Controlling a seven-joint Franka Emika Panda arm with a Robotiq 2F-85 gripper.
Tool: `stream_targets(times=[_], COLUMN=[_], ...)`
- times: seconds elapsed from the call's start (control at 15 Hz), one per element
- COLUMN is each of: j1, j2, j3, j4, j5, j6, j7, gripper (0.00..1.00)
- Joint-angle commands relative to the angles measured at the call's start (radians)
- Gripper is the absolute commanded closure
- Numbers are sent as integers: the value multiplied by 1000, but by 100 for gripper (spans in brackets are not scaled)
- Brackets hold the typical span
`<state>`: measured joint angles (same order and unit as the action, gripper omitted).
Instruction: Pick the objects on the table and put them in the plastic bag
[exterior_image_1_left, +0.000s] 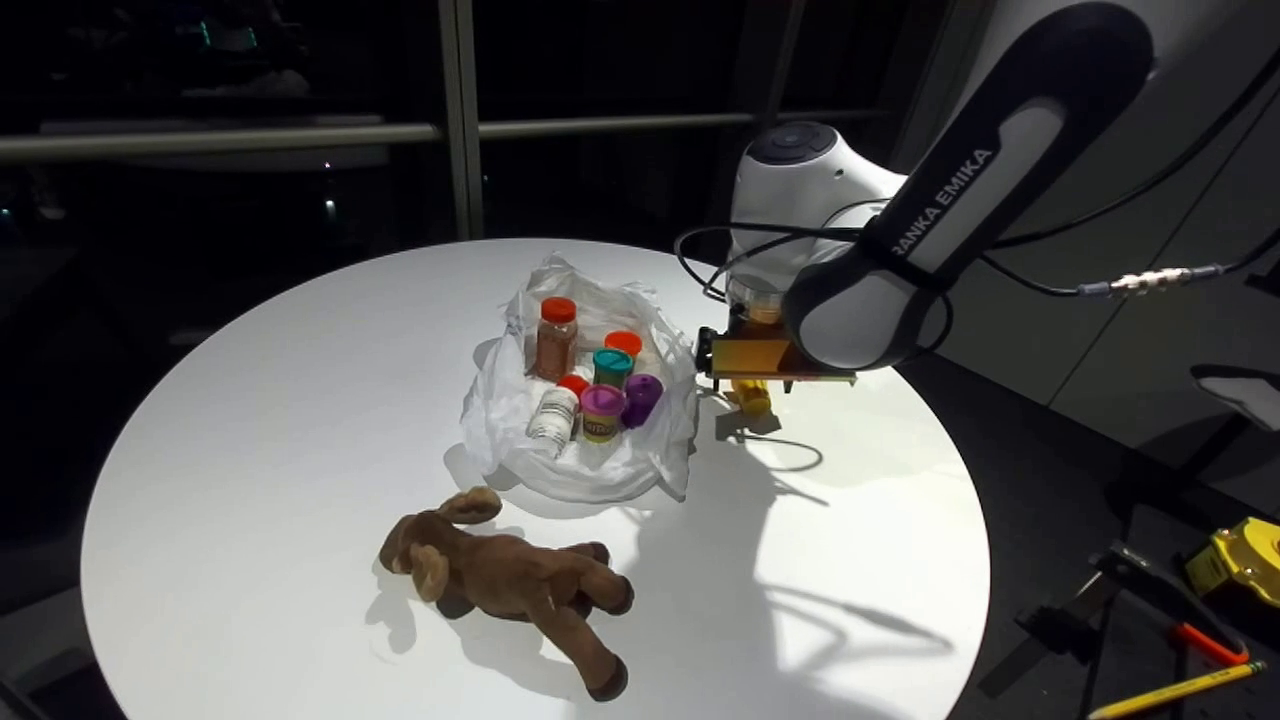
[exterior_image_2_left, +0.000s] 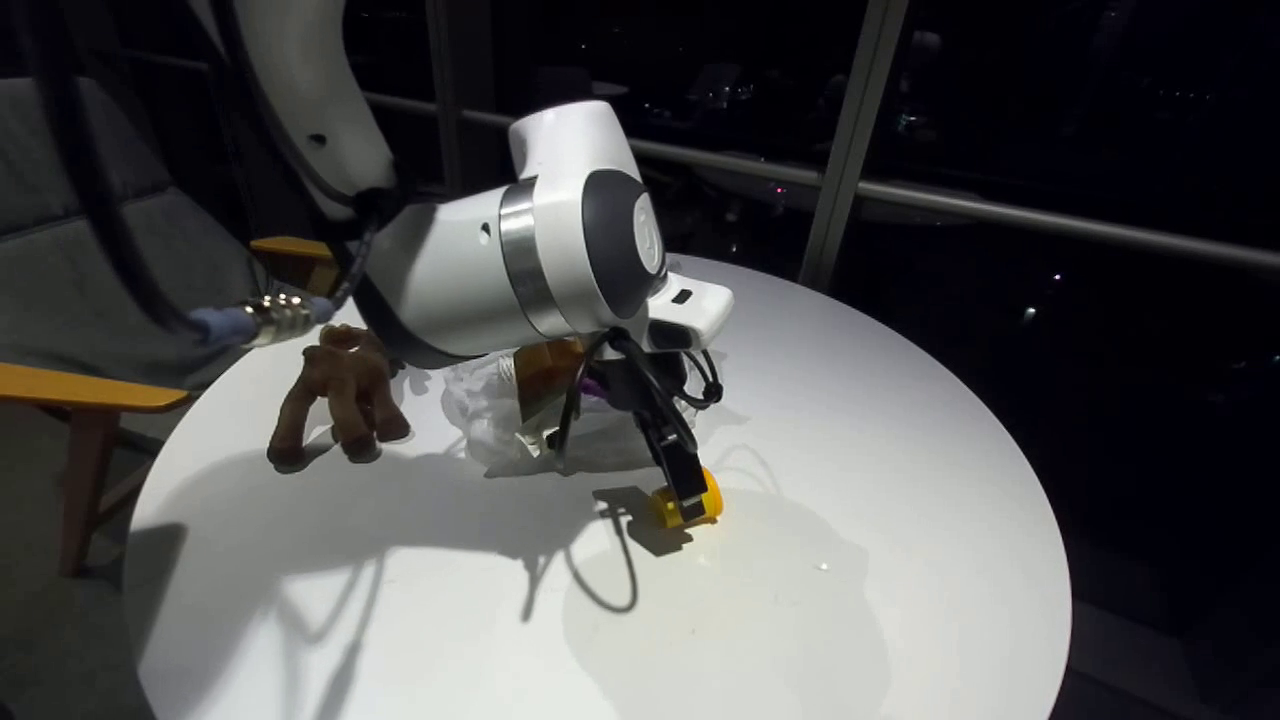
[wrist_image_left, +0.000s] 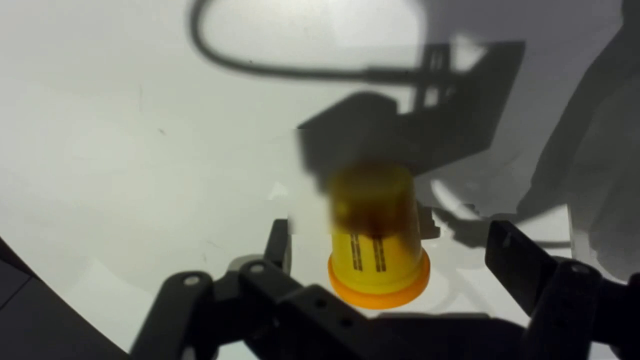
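A yellow tub (wrist_image_left: 367, 250) lay on its side on the white surface (exterior_image_1_left: 250, 450), outside the plastic bag (exterior_image_1_left: 575, 480) and apart from it. In the wrist view its long axis ran up and down, square to the spread of the hand (wrist_image_left: 390, 245), with the orange lid (wrist_image_left: 377, 299) at the lower end; the base end was blurred. The hand stood wide, its fingers (wrist_image_left: 517, 267) on either side of the tub in that view, a gap at each.

In an exterior view the plush animal (exterior_image_1_left: 510, 575) lay near the bag, head to the left, hind legs stretched toward the lower right. Inside the bag a red-capped jar (exterior_image_1_left: 555, 350) stood upright, and a white bottle (exterior_image_1_left: 552, 420) slanted, its red cap (exterior_image_1_left: 573, 384) up and to the right. A magenta-lidded tub (exterior_image_1_left: 602, 415) sat upright between that bottle and a purple bottle (exterior_image_1_left: 643, 400), with a teal-lidded tub (exterior_image_1_left: 612, 368) behind.

The magenta-lidded tub's label (exterior_image_1_left: 600, 430) looked like Play-Doh; print on the white bottle was too small to read. The yellow tub carried two dark, barcode-like strips (wrist_image_left: 379, 254). On the arm (exterior_image_1_left: 940, 205) the letters "RANKA EMIKA" showed.
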<state>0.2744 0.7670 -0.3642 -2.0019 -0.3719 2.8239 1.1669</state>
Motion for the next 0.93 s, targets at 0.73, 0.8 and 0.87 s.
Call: stream_targets(times=[0.73, 0.8, 0.87], j1=[64, 100, 146], j2=[-107, -154, -186], j3=[-123, -147, -179], j4=[-57, -92, -118], j5=[128, 115, 97], j6=[53, 74, 101], j7=[11, 20, 32], gripper=[73, 73, 73])
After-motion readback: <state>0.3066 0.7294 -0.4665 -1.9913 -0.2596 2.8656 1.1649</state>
